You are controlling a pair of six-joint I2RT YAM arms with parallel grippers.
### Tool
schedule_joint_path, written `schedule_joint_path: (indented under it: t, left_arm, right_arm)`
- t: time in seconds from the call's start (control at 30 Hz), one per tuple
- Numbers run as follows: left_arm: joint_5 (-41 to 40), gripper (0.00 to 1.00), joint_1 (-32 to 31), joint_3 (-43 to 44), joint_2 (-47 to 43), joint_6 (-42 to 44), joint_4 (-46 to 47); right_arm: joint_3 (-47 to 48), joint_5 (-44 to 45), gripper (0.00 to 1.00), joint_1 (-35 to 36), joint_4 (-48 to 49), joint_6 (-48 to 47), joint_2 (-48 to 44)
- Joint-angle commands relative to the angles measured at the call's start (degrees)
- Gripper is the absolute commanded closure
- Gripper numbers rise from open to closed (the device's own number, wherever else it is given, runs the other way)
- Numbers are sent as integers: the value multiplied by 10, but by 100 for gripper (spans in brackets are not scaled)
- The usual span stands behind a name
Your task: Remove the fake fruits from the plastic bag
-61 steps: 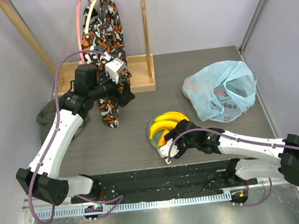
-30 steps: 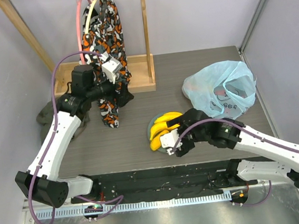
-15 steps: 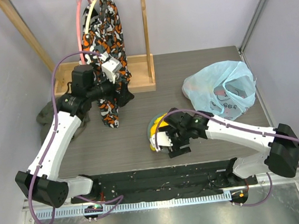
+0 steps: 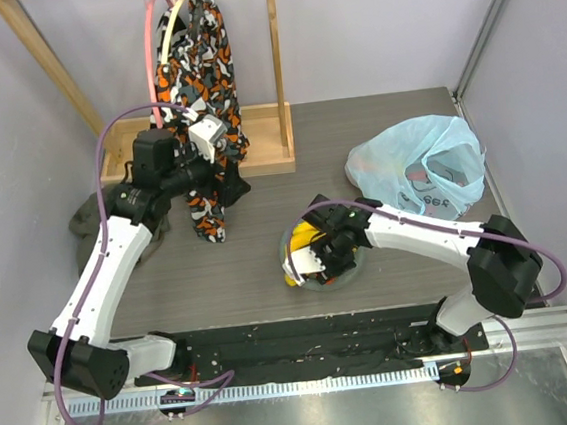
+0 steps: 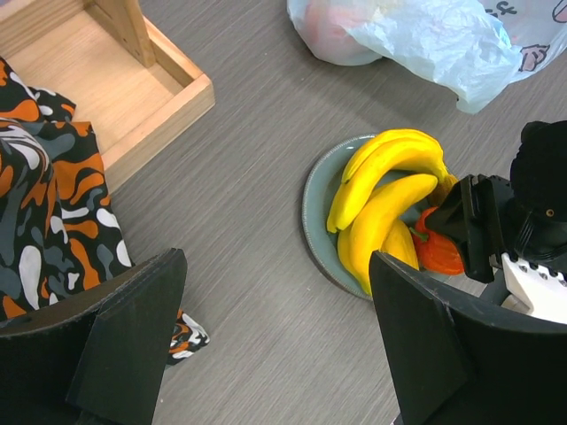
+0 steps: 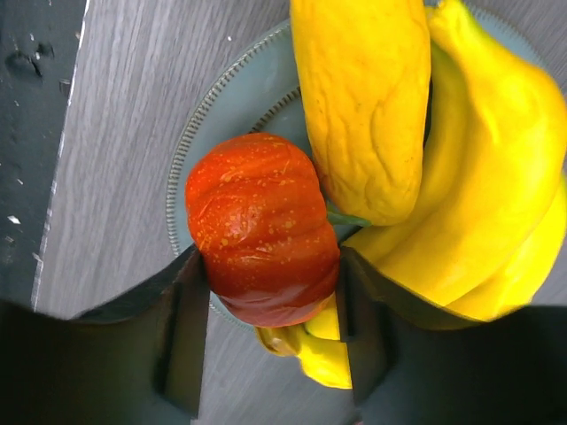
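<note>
My right gripper (image 4: 323,257) is shut on the small ribbed orange fruit (image 6: 261,239) and holds it just over the grey-green plate (image 6: 239,106). The yellow banana bunch (image 6: 487,177) and the single long yellow-orange fruit (image 6: 363,97) lie on that plate, touching the orange fruit. The light-blue plastic bag (image 4: 421,174) lies at the back right, and a reddish round shape (image 5: 328,27) shows through it. My left gripper (image 5: 275,354) is open and empty, held high next to the hanging patterned cloth (image 4: 195,70). The left wrist view shows the plate (image 5: 312,204) and bananas (image 5: 390,168).
A wooden rack with a tray base (image 4: 266,139) stands at the back left, the orange-black-white cloth hanging from it. A dark green cloth (image 4: 88,216) lies by the left wall. Walls close in on the left, back and right.
My right gripper has turned somewhat over the plate and just closed on the orange fruit. The left arm has shifted only slightly.
</note>
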Motion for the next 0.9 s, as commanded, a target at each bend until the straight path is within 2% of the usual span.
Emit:
schedule_joint_path:
  t: [0.0,0.07,0.17,0.2,0.23,0.3,0.37,0.5,0.53,0.73,0.87]
  left_arm:
    - [16,11,4,-7,-20,-4,19]
    - [19,11,4,-9,-19,-5,23]
    - [23,11,4,-9,-16,-11,26]
    - [25,11,4,-9,-14,-12,27]
    - [27,11,4,-7,-13,-16,29]
    - [29,11,4,-5,-11,-21,32]
    - [31,11,4,-4,-11,-24,32]
    - [30,11,4,-6,-10,-25,33]
    - [31,11,4,-7,-10,-27,32]
    - [31,11,4,-7,-7,-28,32]
    - [31,11,4,-9,-6,-28,32]
  right_arm:
    - [-8,-10,69,4,1,-20,-48]
    - [-49,8,79,5,45,-10,-82]
    - [-116,24,81,9,92,-16,-155]
    - [-134,28,90,12,106,-14,-174]
    - [-168,36,94,15,121,-9,-214]
    - [-222,63,98,26,185,2,-252]
    - [-254,77,99,29,249,15,-294]
    - [-312,110,99,35,324,18,-314]
    - [-319,119,99,36,362,25,-312]
    - [-332,172,99,52,445,60,-266]
    - [-350,192,99,69,463,53,-243]
